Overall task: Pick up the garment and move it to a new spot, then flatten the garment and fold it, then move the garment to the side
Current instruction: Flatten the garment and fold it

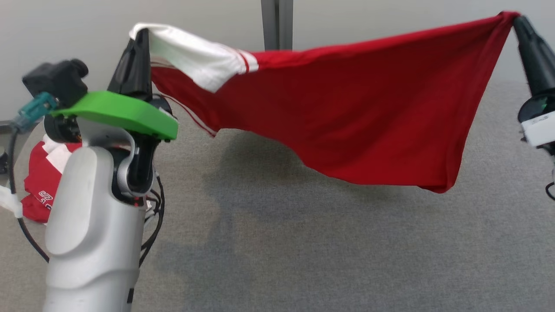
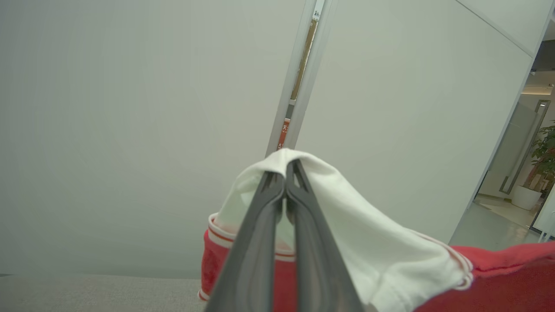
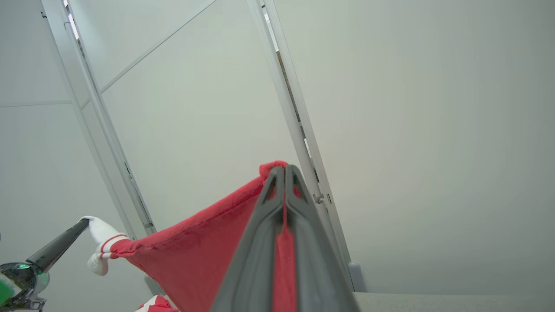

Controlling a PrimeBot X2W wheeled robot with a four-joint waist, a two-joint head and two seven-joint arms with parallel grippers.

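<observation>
A red garment point(image 1: 338, 108) with a white sleeve hangs stretched in the air above the grey table point(image 1: 303, 242). My left gripper point(image 1: 141, 37) is shut on the white sleeve end at upper left; in the left wrist view its fingers point(image 2: 286, 173) pinch the white cloth of the garment point(image 2: 368, 247). My right gripper point(image 1: 518, 21) is shut on the red corner at upper right. The right wrist view shows that gripper point(image 3: 284, 173) clamped on the garment point(image 3: 195, 251), and the left gripper point(image 3: 82, 223) at the far end. The cloth sags between them, its lowest edge near the table.
Another red and white garment point(image 1: 41, 182) lies bunched at the table's left edge, partly behind my left forearm point(image 1: 95, 225). A pale wall with a grey post point(image 1: 276, 24) stands behind the table.
</observation>
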